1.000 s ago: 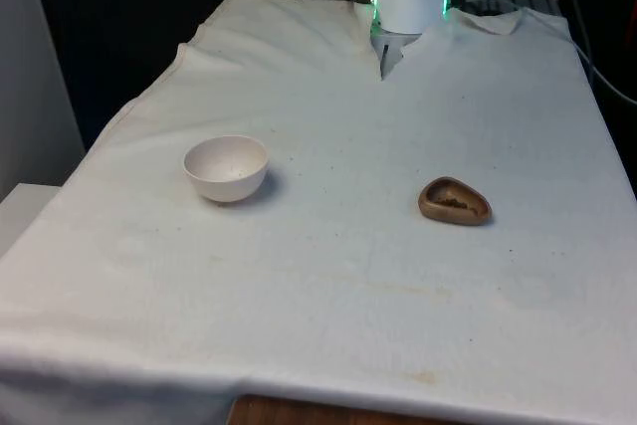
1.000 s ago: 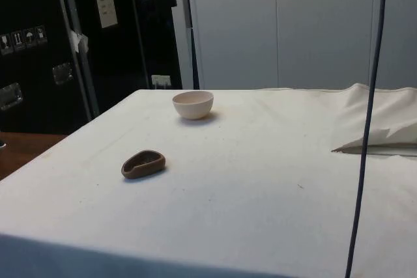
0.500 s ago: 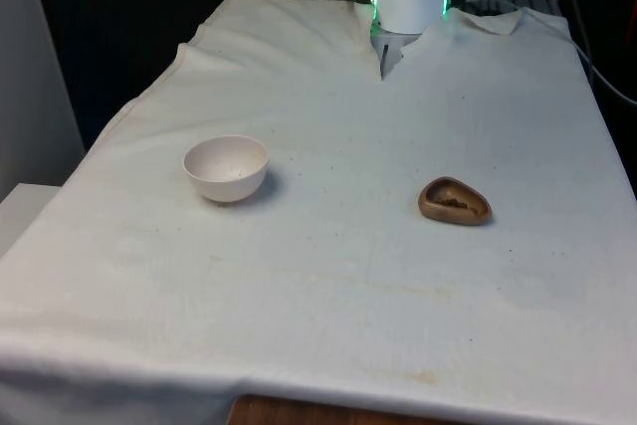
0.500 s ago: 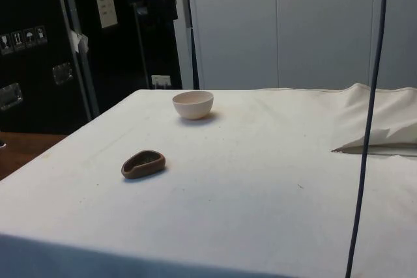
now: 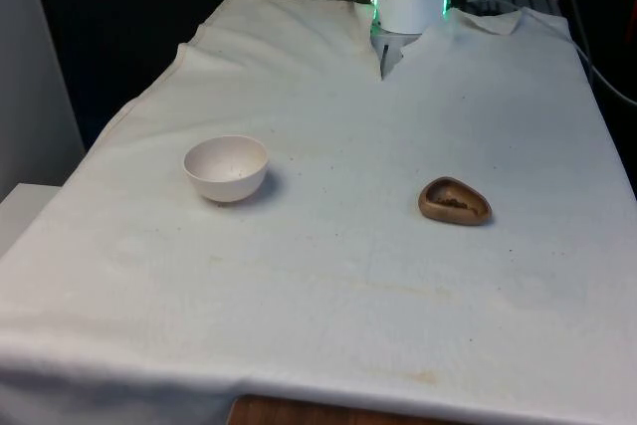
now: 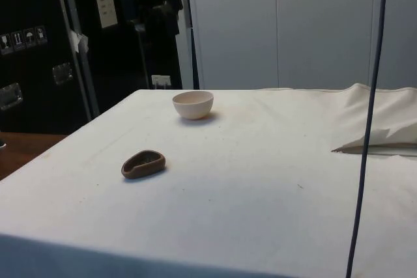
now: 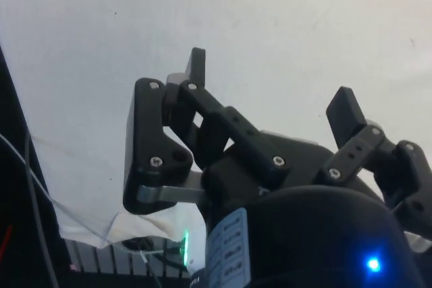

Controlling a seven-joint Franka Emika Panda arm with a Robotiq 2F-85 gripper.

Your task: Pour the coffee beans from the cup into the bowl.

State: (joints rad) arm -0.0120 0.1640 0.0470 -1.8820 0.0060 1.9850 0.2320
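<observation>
The cup (image 5: 454,201) is a small, low, brown wooden vessel of rounded teardrop outline, resting flat on the white cloth of the worktop (image 5: 328,276); dark coffee beans (image 5: 455,204) lie in its hollow. In the front view it sits right of centre, toward the near half of the worktop. The bowl (image 5: 226,167) is a pale, plain, round dish, open side up, standing on the front view's left, well apart from the cup. In the side view the cup (image 6: 143,163) lies nearer the camera and the bowl (image 6: 193,104) farther back.

The tool (image 7: 270,106) hangs above bare white cloth, its two black fingers (image 7: 196,67) spread wide with nothing between them. In the side view it (image 6: 151,1) sits high against the dark cabinets, well above and away from both cup and bowl.
</observation>
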